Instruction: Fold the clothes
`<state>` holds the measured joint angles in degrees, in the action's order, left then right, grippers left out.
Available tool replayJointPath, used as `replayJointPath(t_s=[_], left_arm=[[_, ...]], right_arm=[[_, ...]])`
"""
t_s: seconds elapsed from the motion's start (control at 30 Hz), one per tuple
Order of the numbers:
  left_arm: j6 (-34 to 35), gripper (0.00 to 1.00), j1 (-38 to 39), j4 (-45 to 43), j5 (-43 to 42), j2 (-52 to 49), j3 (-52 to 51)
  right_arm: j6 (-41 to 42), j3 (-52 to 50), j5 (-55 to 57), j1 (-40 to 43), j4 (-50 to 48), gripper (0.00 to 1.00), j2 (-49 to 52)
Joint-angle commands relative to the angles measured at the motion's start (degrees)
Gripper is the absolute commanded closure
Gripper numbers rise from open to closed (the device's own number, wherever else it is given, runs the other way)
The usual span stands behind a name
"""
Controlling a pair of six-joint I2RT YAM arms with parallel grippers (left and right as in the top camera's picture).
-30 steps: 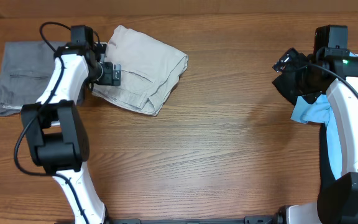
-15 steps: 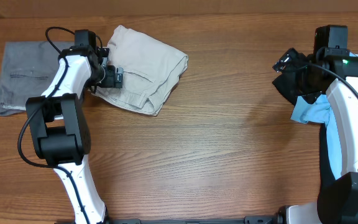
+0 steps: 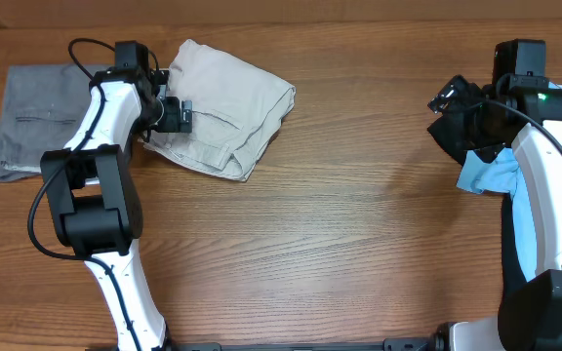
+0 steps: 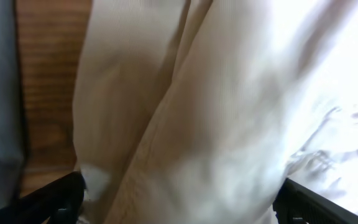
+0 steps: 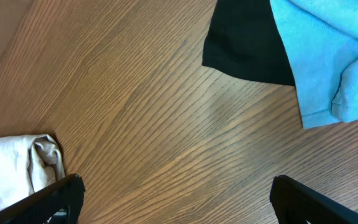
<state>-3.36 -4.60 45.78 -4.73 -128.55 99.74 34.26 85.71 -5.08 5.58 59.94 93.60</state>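
Judging by the compact bundle, we take the trousers (image 3: 224, 107) to be folded already, and we read the wide spread of the left fingers (image 4: 55, 199) as a release or a fresh approach, not a grip. They stand fully open at the bundle's near edge, one tip on either side of the beige cloth, which fills the whole space between and ahead of them. Nothing is pinched, and we cannot tell whether the tips touch the fabric. A strip of bare table (image 3: 359, 224) and the grey trousers (image 3: 37, 117) lie just outside one of these fingers, so the bundle sits beside the grey pile and apart from it, likely to keep the two stacks separate.

The right fingers (image 5: 48, 202) are also spread wide and empty, hanging over bare wood. The blue T-shirt (image 5: 328, 56) lies just ahead of them and the beige trousers are well apart. We judge this arm to be parked out of the way.
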Motion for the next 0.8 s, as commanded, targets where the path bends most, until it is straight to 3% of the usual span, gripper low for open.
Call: replayJointPath(t_s=[0.0, 0.77], left_arm=[[0.11, 0.01, 0.31, -0.17, 0.9, 0.44, 1.68], [-0.98, 0.02, -2.56, -0.74, -1.46, 0.96, 1.7]], right_arm=[[-0.22, 0.13, 0.55, 0.13, -0.22, 0.0, -0.13], [-0.22, 0.13, 0.57, 0.13, -0.22, 0.0, -0.13]])
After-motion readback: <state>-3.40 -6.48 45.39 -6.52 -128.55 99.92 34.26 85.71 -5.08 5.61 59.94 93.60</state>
